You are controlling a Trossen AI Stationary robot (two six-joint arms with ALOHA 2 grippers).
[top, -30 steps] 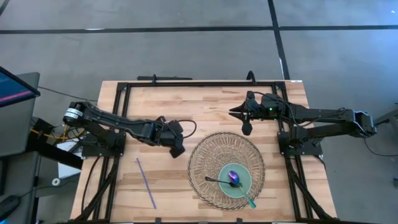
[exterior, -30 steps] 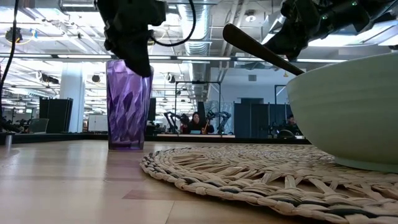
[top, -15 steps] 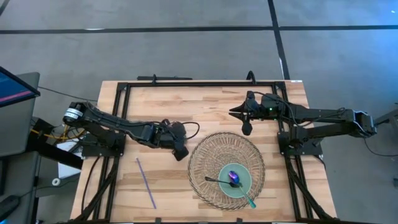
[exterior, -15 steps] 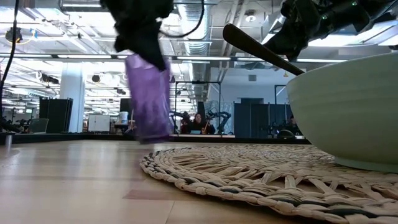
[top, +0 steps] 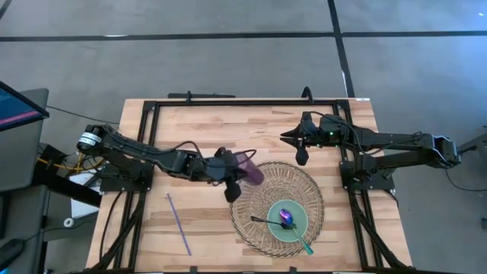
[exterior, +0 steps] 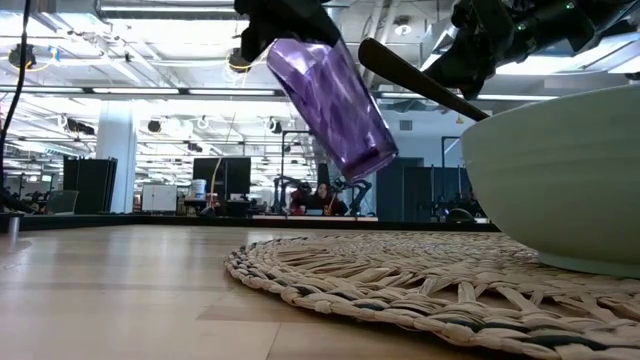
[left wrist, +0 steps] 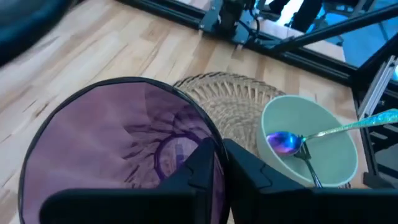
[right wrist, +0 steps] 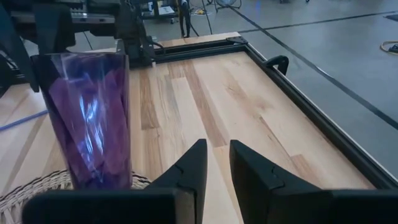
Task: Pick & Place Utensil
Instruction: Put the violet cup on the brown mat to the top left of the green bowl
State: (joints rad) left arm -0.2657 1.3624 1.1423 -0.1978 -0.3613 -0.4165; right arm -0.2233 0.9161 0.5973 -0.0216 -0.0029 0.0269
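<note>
Pale wooden table [top: 198, 129] carries everything, and the round woven mat [top: 259, 190] serves as the landmark. On the mat, off-centre toward its near right part, sits a light green bowl [top: 297, 224]. Inside the bowl rest the utensils: an iridescent purple-blue spoon [top: 286, 218] lying with its bowl end in the middle, and a dark-handled piece beside it whose shape I cannot make out. The spoon's teal handle [top: 307, 247] sticks out over the bowl's near edge.

At the mat's left edge, the left gripper [top: 232, 179] holds a purple faceted plastic cup [top: 249, 167] clear of the table, tilted with its base swung toward the mat. In the left wrist view the fingers [left wrist: 202, 165] pinch the cup's rim, one inside and one outside the wall. The low view shows the cup [exterior: 335, 95] hanging in the air above the mat's edge, base lower and leaning toward the bowl.

Beyond the mat's far side, over bare wood, hovers the right gripper [top: 301, 146], holding nothing; its fingers [right wrist: 186, 168] stand slightly apart with a narrow gap between them.

Left of the mat, well apart from it, a thin purple straw [top: 179, 223] lies on the wood.
</note>
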